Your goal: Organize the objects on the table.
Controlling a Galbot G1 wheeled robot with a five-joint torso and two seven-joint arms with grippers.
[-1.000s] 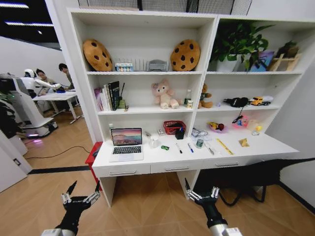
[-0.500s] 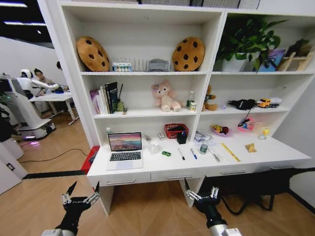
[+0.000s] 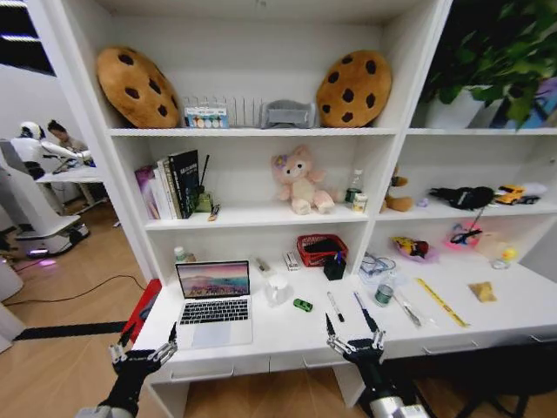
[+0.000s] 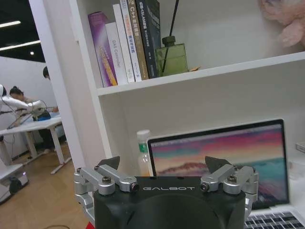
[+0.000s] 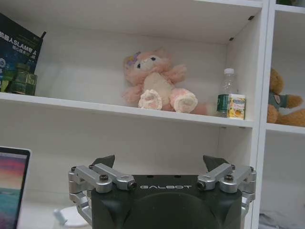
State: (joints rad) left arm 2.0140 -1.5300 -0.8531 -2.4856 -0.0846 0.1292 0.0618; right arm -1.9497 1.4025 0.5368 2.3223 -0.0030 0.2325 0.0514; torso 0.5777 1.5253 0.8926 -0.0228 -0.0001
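Laptop (image 3: pixel 214 300) sits open on the left of the desk (image 3: pixel 287 335), with the green car (image 3: pixel 302 305) and two pens (image 3: pixel 335 306) to its right. Both hands, left (image 3: pixel 142 343) and right (image 3: pixel 352 334), hover at the front edge, fingers spread, holding nothing.

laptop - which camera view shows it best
The head view: the whole silver laptop shows there, open on the white desk, with lit screen, keyboard and trackpad. The left wrist view gives its screen close up, partly behind the left gripper. The right wrist view catches one screen edge.
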